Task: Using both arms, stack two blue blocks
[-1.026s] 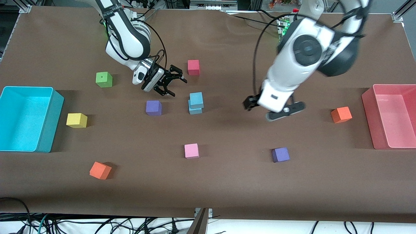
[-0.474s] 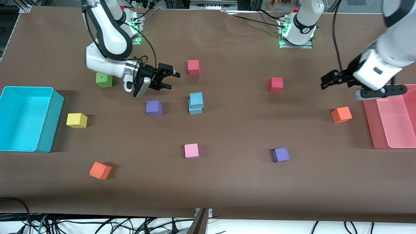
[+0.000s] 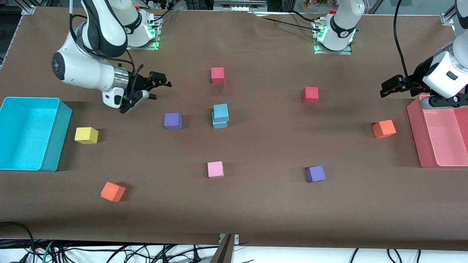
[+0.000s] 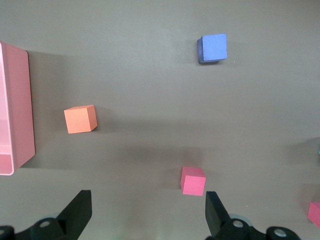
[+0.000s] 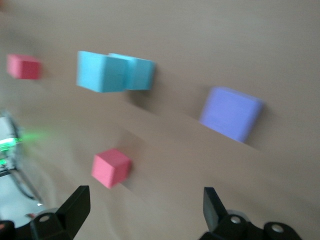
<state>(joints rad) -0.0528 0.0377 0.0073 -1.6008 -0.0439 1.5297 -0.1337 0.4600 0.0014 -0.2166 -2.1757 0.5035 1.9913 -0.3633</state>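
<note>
Now that both arms have been pulled back, the two small sky-blue foam cubes [image 3: 220, 115] are seen stacked at frame centre, so the job looks done. The right gripper [image 3: 158, 84] at upper left and left gripper [image 3: 393, 87] by the pink bin [image 3: 415, 131] are open and empty. A purple foam cube [image 3: 172, 121] sits beside the stack.

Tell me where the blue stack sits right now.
In the front view, the two blue blocks sit stacked mid-table, beside the purple cube and nearer the camera than a red cube.
</note>
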